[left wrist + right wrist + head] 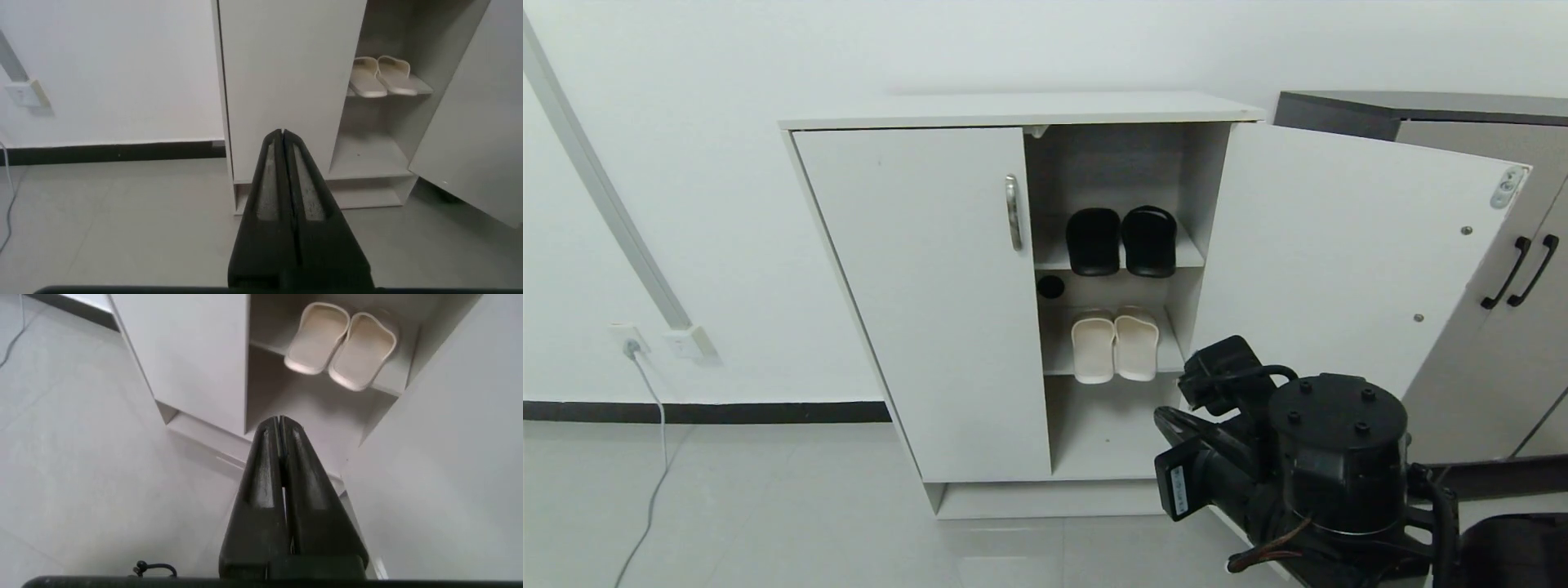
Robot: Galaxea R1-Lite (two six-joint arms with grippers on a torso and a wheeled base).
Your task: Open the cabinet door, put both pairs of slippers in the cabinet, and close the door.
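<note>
The white cabinet (915, 286) stands against the wall with its left door shut and its right door (1339, 253) swung wide open. A black pair of slippers (1121, 241) sits on the upper shelf. A white pair of slippers (1114, 346) sits on the shelf below, also seen from both wrists (391, 75) (341, 347). My right gripper (280, 420) is shut and empty, low in front of the open compartment, close beside the open door (458, 457). My left gripper (282, 133) is shut and empty, farther back, pointing at the cabinet's shut left door.
A grey cabinet (1503, 269) with black handles stands right behind the open door. A wall socket with a hanging cable (629, 347) is at the far left. Bare tiled floor (768, 506) stretches in front of the cabinet. The bottom compartment holds nothing.
</note>
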